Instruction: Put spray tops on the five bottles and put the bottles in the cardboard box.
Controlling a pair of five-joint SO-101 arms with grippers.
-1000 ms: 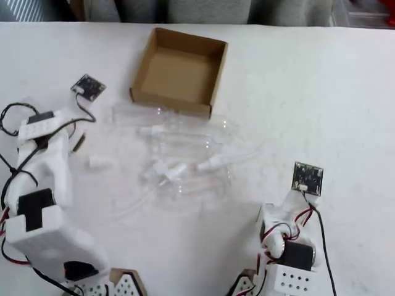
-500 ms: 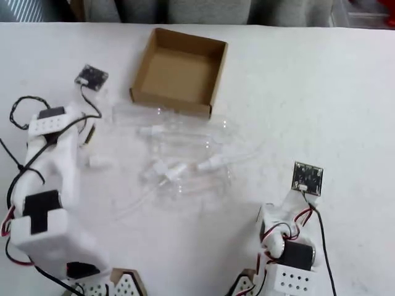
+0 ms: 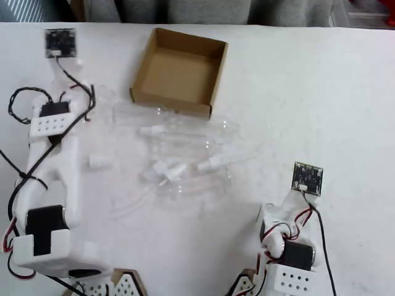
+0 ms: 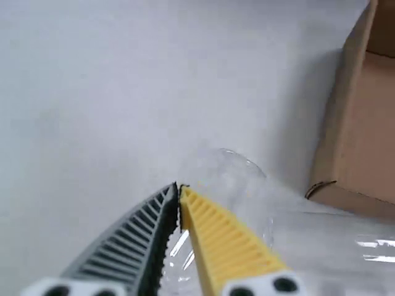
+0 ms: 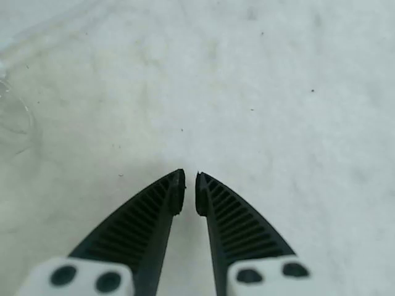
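Clear bottle (image 4: 227,179) lay beside cardboard box (image 4: 361,123), 0 of 5 boxed. Left hand (image 4: 179,189) sat closed, empty, above it; right hand (image 5: 185,185) near-closed, empty. Next probably: open, grasp.

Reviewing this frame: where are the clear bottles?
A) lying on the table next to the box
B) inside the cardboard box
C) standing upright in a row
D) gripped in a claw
A: the high view shows the clear bottles lying on their sides on the table, just outside the cardboard box on the arms' side.
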